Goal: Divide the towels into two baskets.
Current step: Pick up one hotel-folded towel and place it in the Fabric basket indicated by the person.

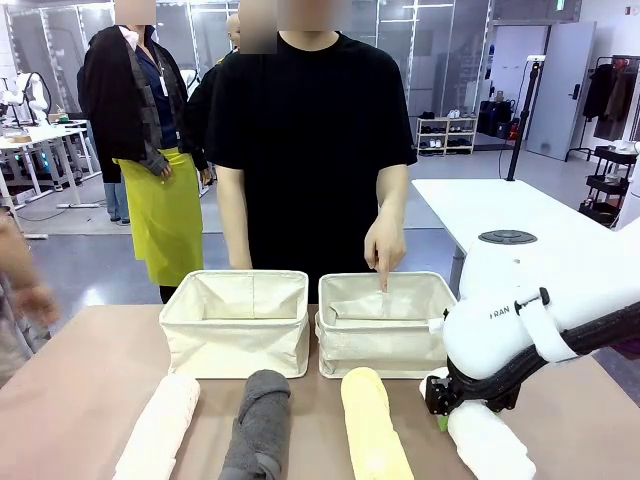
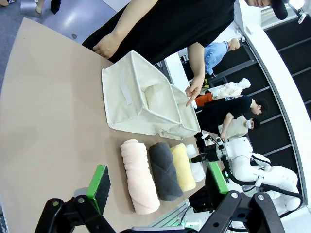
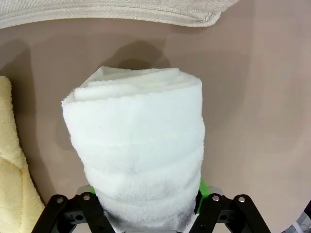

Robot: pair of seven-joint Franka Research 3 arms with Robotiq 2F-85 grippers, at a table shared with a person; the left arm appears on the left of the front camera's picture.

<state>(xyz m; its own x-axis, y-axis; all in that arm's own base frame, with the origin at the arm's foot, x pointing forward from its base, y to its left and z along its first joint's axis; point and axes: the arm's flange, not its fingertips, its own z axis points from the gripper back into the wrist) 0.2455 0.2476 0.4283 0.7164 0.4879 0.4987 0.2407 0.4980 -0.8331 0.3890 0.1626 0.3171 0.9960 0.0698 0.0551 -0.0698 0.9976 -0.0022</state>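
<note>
While the white rolled terry towel (image 3: 136,141) is clamped between the green pads (image 3: 202,186) of the right gripper (image 1: 441,408), it is pinched narrower there than at its far end. The step in hand is therefore judged to be the pick-up of a first towel, since no towel is seen in either basket as far as their insides show. The white rolled terry towel lies on the tan table (image 1: 90,380), rightmost in a row and just in front of the right-hand cream canvas basket (image 1: 385,340). A finger of the person's hand (image 1: 384,245) is pointed down into that basket.

A lift clear of the soft rim is called for next, then a short carry forward, with release only once the roll is over the opening. If the lift is kept too low, the limp front wall could be caught and pushed in.

To its left, the yellow rolled towel (image 1: 372,425), the dark grey rolled towel (image 1: 258,425) and the pale pink rolled towel (image 1: 160,425) are laid side by side, untouched. The left-hand cream canvas basket (image 1: 235,330) stands just beside the other. The left gripper (image 2: 156,182) is held wide and empty above the table.
</note>
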